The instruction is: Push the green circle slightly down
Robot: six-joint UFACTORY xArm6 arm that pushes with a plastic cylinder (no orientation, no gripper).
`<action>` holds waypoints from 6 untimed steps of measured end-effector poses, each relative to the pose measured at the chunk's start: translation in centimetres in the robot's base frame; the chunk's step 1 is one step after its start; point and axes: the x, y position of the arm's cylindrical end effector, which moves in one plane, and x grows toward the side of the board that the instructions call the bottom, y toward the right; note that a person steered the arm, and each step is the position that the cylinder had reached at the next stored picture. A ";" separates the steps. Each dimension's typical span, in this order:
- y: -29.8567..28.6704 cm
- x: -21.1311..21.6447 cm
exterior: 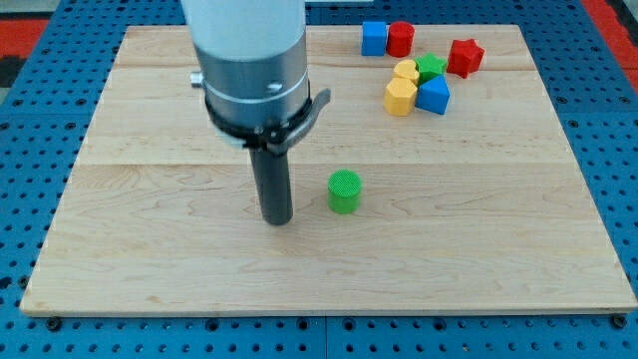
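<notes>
Bare rod, so my tip [277,220] grips nothing; the green circle [345,190] sits just to its right, untouched. Looks light and slidey, so shove its top edge dead-center.

The green circle [345,190] stands upright, alone near the board's middle.
</notes>
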 end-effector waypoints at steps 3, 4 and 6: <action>11.4 3.1; 6.2 0.7; 15.6 -0.5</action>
